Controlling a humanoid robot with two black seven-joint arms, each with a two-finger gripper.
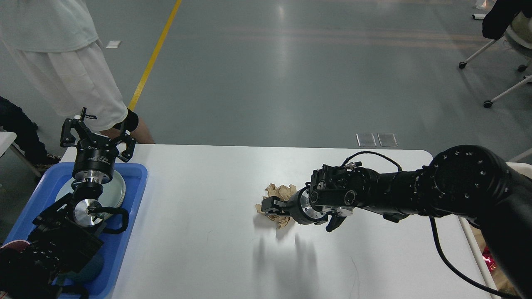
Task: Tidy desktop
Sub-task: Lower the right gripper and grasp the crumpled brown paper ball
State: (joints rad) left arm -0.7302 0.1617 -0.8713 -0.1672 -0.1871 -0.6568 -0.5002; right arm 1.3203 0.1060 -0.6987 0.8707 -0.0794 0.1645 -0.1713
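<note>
A crumpled ball of brown paper (277, 192) sits over the middle of the white desktop (199, 232), and its shadow falls on the surface just in front of it. My right gripper (268, 206) reaches in from the right and is open over this paper, with wrinkled paper showing above and below the fingers. At the far left my left gripper (98, 133) stands upright above the blue tray (133, 195), its fingers spread open and holding nothing.
The blue tray holds a stack of pale plates (116, 189) under my left arm. A person in white shorts (62, 79) stands by the table's far left corner. A bin edge with something red (488, 254) shows at the right. Office chairs (507, 37) stand at the far right.
</note>
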